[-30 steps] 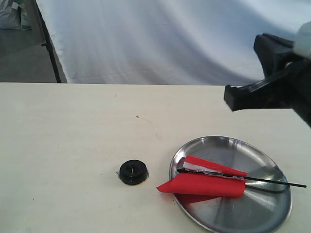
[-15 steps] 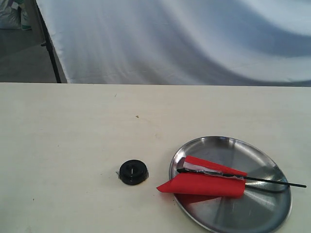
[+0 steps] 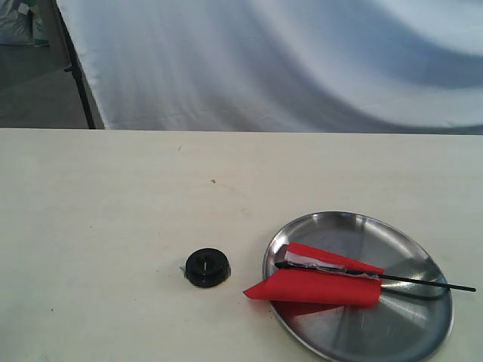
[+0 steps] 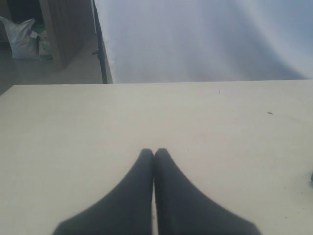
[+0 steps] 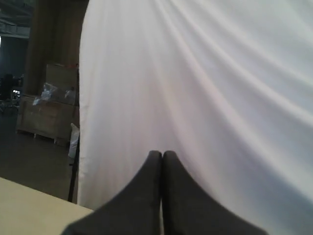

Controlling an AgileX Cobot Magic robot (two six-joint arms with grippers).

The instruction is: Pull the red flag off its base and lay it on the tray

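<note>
Both grippers have their fingers pressed together on nothing: the left gripper (image 4: pixel 154 152) above the bare table (image 4: pixel 73 147), the right gripper (image 5: pixel 162 154) raised before the white cloth (image 5: pixel 205 88). The flag (image 3: pixel 317 283) lies on the tray (image 3: pixel 392 332), with the base (image 3: pixel 207 267) just beside the tray.

Table (image 3: pixel 106 219) left half open for passage; base (image 3: pixel 207 268) near tray (image 3: pixel 355 226), gap between them perhaps narrow.

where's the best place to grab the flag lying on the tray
Grip the bare black pole where it sticks out past the red cloth of the flag, near the right rim of the tray. Come straight down with the jaws across it: the pole lies flat, and its tip overhangs the rim, probably leaving room beneath. The cloth is folded and loose.
</note>
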